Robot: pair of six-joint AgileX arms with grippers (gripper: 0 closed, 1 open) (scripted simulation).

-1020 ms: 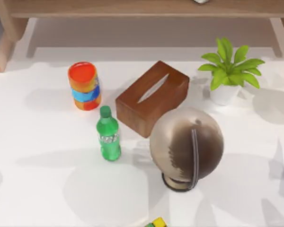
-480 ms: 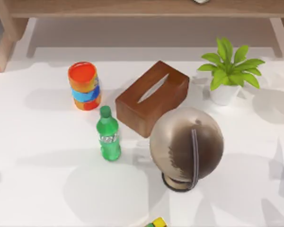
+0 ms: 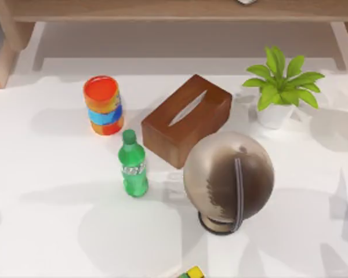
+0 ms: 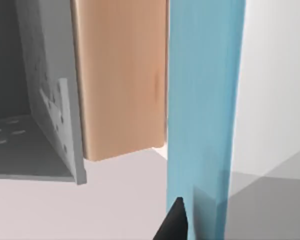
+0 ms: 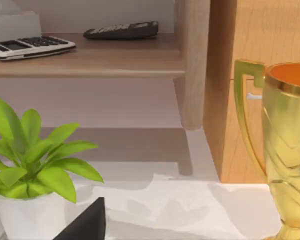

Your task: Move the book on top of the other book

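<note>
A white surface [image 3: 58, 191] stretches below a wooden shelf unit, which runs along its far edge.

In the left wrist view a dark fingertip of the left gripper [image 4: 174, 225] rises beside a tall blue slab, most likely the book [image 4: 205, 100] standing upright, with a tan wooden panel [image 4: 120, 75] just behind it and a grey metal bracket [image 4: 55, 115] beyond that. Whether the jaws are spread or pinching cannot be told. In the right wrist view a dark fingertip of the right gripper [image 5: 87, 225] pokes up near a potted plant [image 5: 30, 165]; its jaws cannot be read either. A golden trophy [image 5: 285, 135] stands well apart from the plant, and a calculator [image 5: 30, 46] and remote [image 5: 122, 30] lie on the shelf behind.

Around the globe [image 3: 229, 176] in the top view stand a wooden tissue box [image 3: 185, 119], a green bottle [image 3: 133, 165] and, farther off, stacked coloured cups [image 3: 103, 104].

The book should be stiff, fairly light and smooth-sided, so a grip across its thickness near an edge seems best; it may tip. A second book cannot be made out.
</note>
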